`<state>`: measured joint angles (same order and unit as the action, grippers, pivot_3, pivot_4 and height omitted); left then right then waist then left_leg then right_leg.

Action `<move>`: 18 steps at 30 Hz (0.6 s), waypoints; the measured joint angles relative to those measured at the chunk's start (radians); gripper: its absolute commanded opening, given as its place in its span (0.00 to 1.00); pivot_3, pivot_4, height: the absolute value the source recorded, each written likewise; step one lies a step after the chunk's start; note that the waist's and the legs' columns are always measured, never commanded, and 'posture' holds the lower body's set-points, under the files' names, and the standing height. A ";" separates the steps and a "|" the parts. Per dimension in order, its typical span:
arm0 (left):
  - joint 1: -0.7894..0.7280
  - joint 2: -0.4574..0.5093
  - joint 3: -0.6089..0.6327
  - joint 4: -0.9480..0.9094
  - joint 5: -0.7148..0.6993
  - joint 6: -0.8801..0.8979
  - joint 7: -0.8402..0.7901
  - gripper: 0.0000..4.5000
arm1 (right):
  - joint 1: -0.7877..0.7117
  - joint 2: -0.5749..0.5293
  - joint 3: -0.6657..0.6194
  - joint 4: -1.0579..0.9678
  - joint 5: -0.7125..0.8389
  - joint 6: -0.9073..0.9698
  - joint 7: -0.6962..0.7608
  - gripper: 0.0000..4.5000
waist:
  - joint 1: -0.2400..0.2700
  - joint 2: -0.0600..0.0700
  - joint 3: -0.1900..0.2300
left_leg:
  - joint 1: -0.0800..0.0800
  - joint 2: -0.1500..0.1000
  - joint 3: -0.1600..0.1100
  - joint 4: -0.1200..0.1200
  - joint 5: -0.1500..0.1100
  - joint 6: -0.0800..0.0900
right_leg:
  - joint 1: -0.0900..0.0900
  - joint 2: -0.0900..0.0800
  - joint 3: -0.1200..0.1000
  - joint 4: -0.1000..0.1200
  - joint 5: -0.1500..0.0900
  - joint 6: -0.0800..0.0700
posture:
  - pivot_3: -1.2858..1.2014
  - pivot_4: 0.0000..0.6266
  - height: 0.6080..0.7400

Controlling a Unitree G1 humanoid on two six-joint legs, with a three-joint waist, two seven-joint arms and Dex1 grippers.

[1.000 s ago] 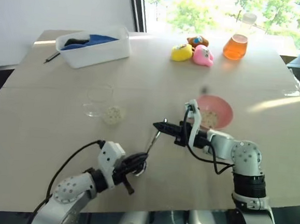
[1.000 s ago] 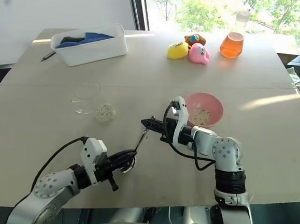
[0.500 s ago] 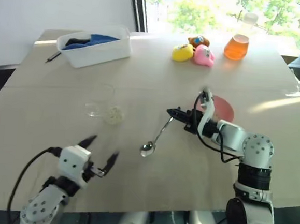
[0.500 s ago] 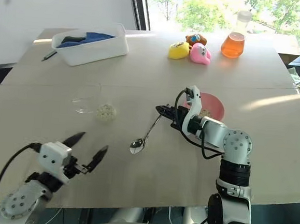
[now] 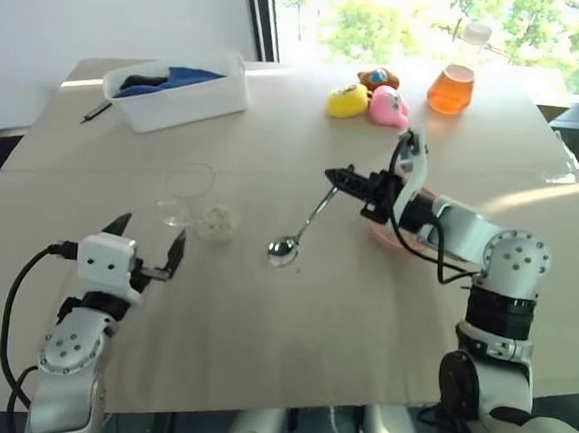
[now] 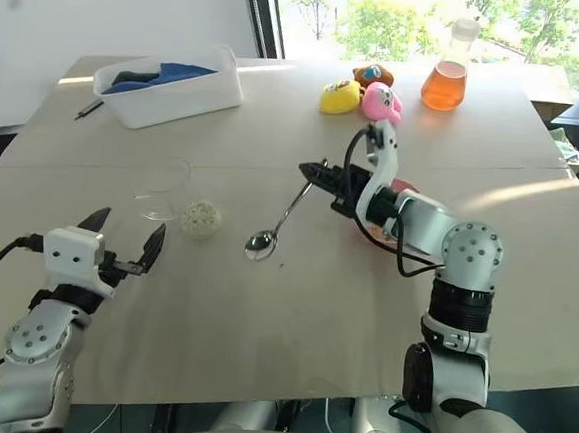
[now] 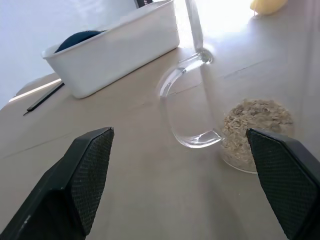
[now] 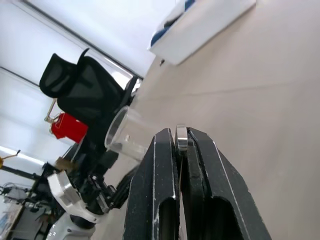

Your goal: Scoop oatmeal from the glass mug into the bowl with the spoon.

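Left jaws apart, right jaws clamped.

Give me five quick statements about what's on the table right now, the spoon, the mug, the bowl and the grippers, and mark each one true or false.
1. The right gripper holds the spoon by its handle end. True.
2. The left gripper is closed on the glass mug. False: it is open, short of the mug.
3. The oatmeal is in the glass mug. True.
4. The spoon's bowl end is inside the mug. False: it hangs low over bare table beside it.
5. The bowl is blue. False: it is pink.
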<state>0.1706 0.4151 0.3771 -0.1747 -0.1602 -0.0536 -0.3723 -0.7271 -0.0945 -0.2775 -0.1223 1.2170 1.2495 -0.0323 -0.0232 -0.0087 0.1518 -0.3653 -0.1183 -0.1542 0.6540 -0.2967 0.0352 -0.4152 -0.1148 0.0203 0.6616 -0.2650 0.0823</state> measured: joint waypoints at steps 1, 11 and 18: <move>-0.017 0.010 -0.002 0.022 0.001 -0.002 -0.005 0.99 | -0.005 -0.005 -0.002 0.000 0.002 -0.006 -0.002 0.00 | 0.000 0.000 0.000 | 0.000 0.000 0.000 0.000 0.000 0.000 | 0.000 0.000 0.000 0.000 0.000 0.000 | 0.52 0.24 1.00; -0.123 0.032 -0.054 0.109 0.006 -0.021 -0.027 0.99 | -0.008 -0.031 -0.005 0.000 0.022 -0.032 -0.037 0.00 | -0.014 0.000 0.000 | 0.000 0.000 0.000 0.001 0.000 0.000 | 0.000 -0.001 0.000 0.001 0.000 0.000 | 0.52 0.24 1.00; -0.197 0.032 -0.071 0.158 0.018 -0.028 -0.015 0.99 | -0.002 -0.040 0.003 -0.004 0.039 -0.034 -0.052 0.00 | -0.018 0.000 0.000 | -0.001 0.000 0.000 0.001 0.000 0.000 | 0.000 -0.001 0.000 0.001 0.000 0.000 | 0.52 0.24 1.00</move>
<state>-0.0260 0.4472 0.3061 -0.0165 -0.1426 -0.0815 -0.3872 -0.7295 -0.1341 -0.2741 -0.1267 1.2562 1.2155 -0.0844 -0.0411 -0.0088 0.1517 -0.3659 -0.1183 -0.1544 0.6552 -0.2966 0.0353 -0.4154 -0.1160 0.0204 0.6623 -0.2650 0.0824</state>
